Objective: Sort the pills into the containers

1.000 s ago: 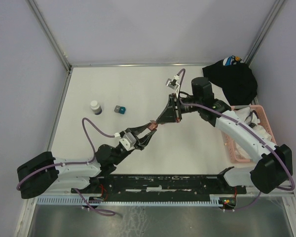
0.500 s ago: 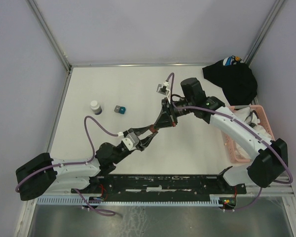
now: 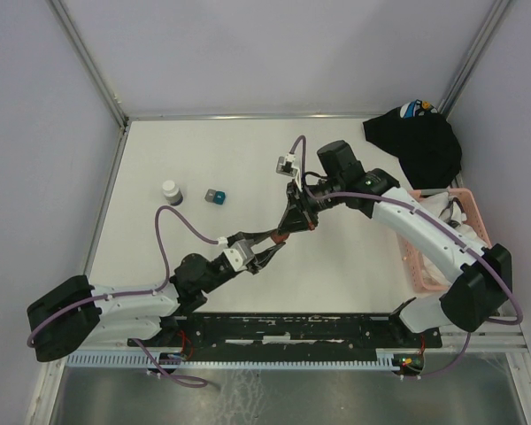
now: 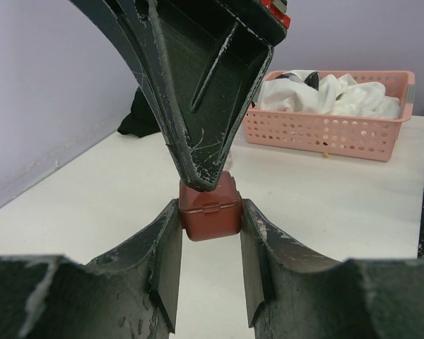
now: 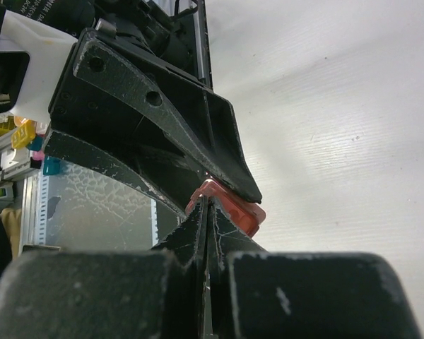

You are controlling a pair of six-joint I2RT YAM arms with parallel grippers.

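**Red box clamped on its sides, second tip on its lid**

Left wrist: the dark-red box is gripped on opposite side walls by the left gripper, jaws narrowed onto it. The right gripper, jaws pressed together, bears on the lid's edge. The box is square with rounded corners, of smooth moulded plastic, with a latch tab in front. Judged light, rigid and slippery, so the side walls below the lid seam are the sound hold.

Right wrist: the closed tips touch the glossy lid.

Top external: both grippers meet over the middle of the table. The vial stands well apart, near the left edge.
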